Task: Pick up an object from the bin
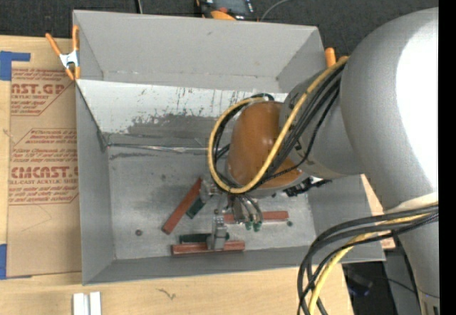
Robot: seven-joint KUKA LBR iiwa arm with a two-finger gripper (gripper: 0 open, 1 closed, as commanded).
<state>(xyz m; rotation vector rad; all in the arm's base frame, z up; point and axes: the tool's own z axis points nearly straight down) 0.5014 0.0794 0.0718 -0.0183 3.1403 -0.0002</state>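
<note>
While my arm stretches in from the right, my tool (224,228) hangs low over the front of the grey metal bin (142,93), right above a flat reddish-brown stick (189,250) lying along the front wall. Open or closed? I cannot tell. A small dark green block (191,239) sits just beside that stick. A second reddish-brown stick (180,208) lies slanted to the left, and a third (276,217) lies on the right.

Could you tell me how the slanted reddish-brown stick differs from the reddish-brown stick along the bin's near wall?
The slanted stick runs diagonally; the near-wall stick lies level across the view. The slanted stick lies left of the gripper; the near-wall stick lies below it. Both are long, reddish-brown and flat on the bin floor.
</note>
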